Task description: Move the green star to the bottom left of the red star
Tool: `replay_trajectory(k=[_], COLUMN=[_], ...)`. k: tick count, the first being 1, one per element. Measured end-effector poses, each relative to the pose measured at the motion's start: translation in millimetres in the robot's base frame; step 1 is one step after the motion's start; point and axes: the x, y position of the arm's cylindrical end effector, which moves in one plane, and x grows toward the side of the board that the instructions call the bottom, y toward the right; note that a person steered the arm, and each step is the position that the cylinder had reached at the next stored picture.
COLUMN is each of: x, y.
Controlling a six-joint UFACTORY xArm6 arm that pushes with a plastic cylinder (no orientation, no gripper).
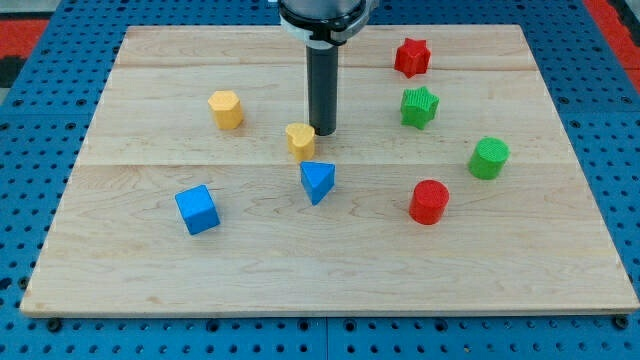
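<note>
The green star (pixel 420 106) lies on the wooden board at the view's upper right. The red star (pixel 411 57) lies just above it, slightly to the left, with a small gap between them. My tip (pixel 322 131) is near the board's middle, well to the left of the green star. It stands right beside the yellow heart-shaped block (pixel 300 140), at its upper right.
A yellow hexagonal block (pixel 227 109) lies to the left. A blue triangular block (pixel 317 182) and a blue cube (pixel 197 209) lie lower. A green cylinder (pixel 489 158) and a red cylinder (pixel 429 201) lie at the right. The board (pixel 120 270) sits on a blue pegboard.
</note>
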Motion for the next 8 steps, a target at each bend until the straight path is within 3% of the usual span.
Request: replay_trajectory(k=[2,6,8], x=[2,-27,-27], y=[156,172,149])
